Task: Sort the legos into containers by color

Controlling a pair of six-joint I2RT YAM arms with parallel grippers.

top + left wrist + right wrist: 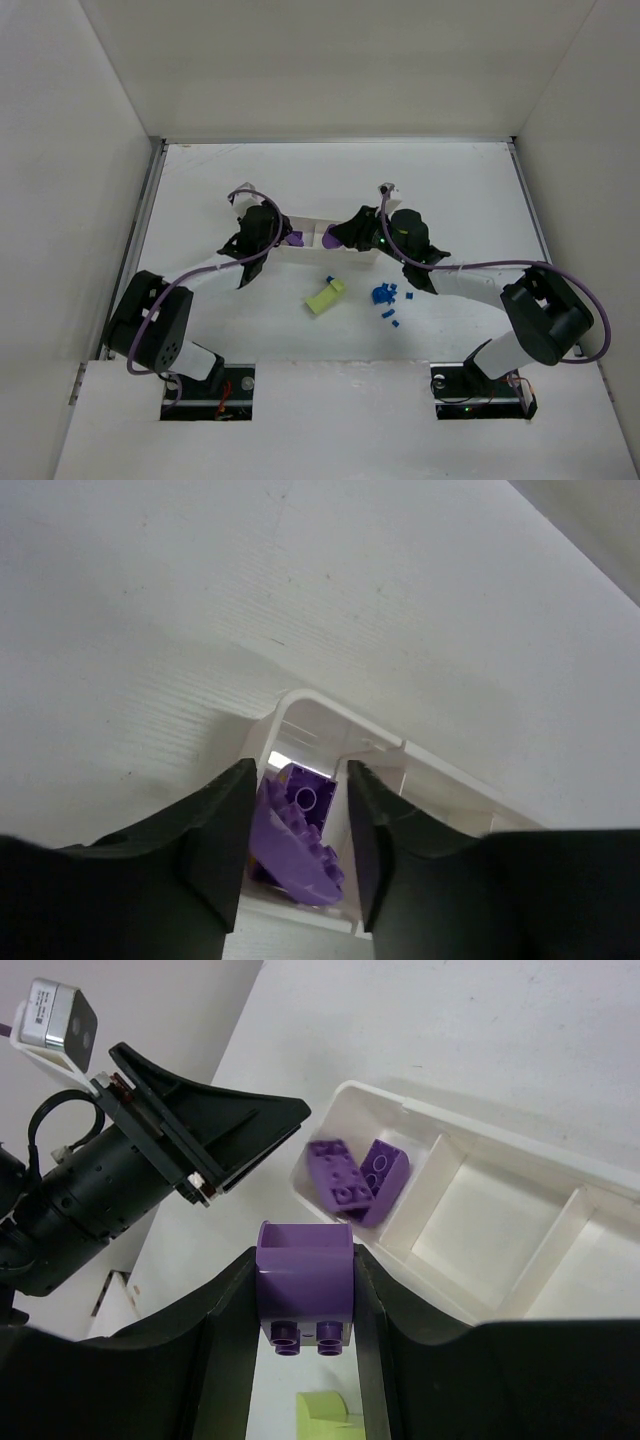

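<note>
The white tabletop (450,190) carries everything, with the two black arms reaching in from the near edge towards its middle. Between them lies the low white plastic tray (312,236), its long axis running left to right and thin dividers splitting it into three sections.

The right pincer (304,1312) is clamped on a chunky purple plastic brick (303,1268), pinched by its two side faces and hanging just short of the tray's near wall. Two more purple bricks (355,1175) lie tumbled together in the left end section. The middle and right sections look bare from here.

To my eye that is what the coming move turns on. The purple section lies left of the held brick and a little farther away, so the right arm has to carry it leftward along the tray.

The left pincer (300,802) hovers right at that same left end. Its jaws stand a modest gap apart and hold nothing, with the purple pile showing through the gap. It is the nearer arm to that section, and I'd guess the two could crowd each other there.

Out on the tabletop, near of the tray, sit a yellow-green brick (325,297) and, to its right, a scatter of tiny blue bricks (385,295), all unsorted.
</note>
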